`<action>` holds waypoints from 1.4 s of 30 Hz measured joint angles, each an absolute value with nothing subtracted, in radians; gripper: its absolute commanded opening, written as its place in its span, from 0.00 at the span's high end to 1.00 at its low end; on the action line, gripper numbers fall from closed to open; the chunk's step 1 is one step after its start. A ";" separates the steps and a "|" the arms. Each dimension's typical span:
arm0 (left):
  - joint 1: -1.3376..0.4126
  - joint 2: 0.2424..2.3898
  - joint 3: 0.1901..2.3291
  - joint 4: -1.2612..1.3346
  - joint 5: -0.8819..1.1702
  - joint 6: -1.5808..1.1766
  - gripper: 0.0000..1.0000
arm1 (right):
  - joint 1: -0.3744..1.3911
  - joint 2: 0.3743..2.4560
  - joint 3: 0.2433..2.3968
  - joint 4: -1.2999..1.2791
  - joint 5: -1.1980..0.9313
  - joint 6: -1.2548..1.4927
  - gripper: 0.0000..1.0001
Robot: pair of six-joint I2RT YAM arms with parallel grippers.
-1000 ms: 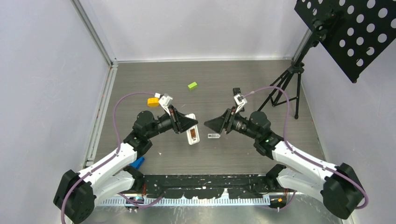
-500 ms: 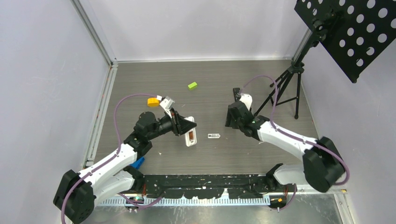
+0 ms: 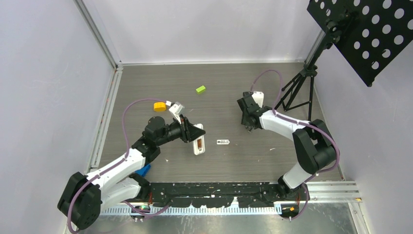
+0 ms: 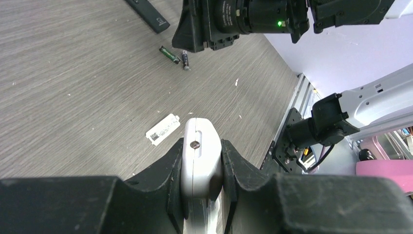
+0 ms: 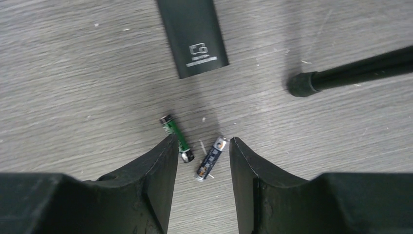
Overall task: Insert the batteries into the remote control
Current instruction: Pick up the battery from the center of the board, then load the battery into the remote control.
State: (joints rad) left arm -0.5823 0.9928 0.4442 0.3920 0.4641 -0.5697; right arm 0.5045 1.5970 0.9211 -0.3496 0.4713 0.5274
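My left gripper (image 3: 197, 132) is shut on a white remote (image 3: 198, 144), gripping its sides; the remote also shows in the left wrist view (image 4: 200, 161). Its white battery cover (image 3: 223, 142) lies loose on the table to the right. Two batteries lie side by side near a black remote (image 5: 194, 34): a green one (image 5: 176, 138) and a dark one with a silvery end (image 5: 211, 158). My right gripper (image 5: 202, 142) is open and points down over them, the dark battery between its fingers and the green one at the left fingertip. In the top view the right gripper (image 3: 250, 123) hides both.
A black tripod leg (image 5: 350, 72) stands just right of the batteries, part of a music stand (image 3: 297, 87). A green block (image 3: 200, 89) and an orange piece (image 3: 159, 106) lie farther back. A blue object (image 3: 143, 169) sits by the left arm's base.
My right arm has swung away from the table's middle to the back right and now points down over the batteries. My left gripper has kept the white remote nearly still.
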 measured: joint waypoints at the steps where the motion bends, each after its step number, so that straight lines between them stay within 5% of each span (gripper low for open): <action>1: -0.582 0.993 0.440 0.393 0.464 -0.571 1.00 | 0.498 1.597 0.919 -0.352 0.475 0.537 0.55; 16: -0.582 0.993 0.420 0.400 0.463 -0.593 1.00 | 0.448 1.650 0.902 -0.389 0.448 0.675 0.69; 24: -0.582 1.001 0.420 0.400 0.452 -0.597 1.00 | 0.448 1.650 0.900 -0.382 0.418 0.712 0.93; 30: -0.582 1.031 0.420 0.402 0.436 -0.627 1.00 | 0.451 1.637 0.893 -0.384 0.423 0.710 0.96; 42: -0.582 1.132 0.434 0.432 0.396 -0.854 1.00 | 0.805 1.177 0.835 -0.253 0.485 0.609 0.96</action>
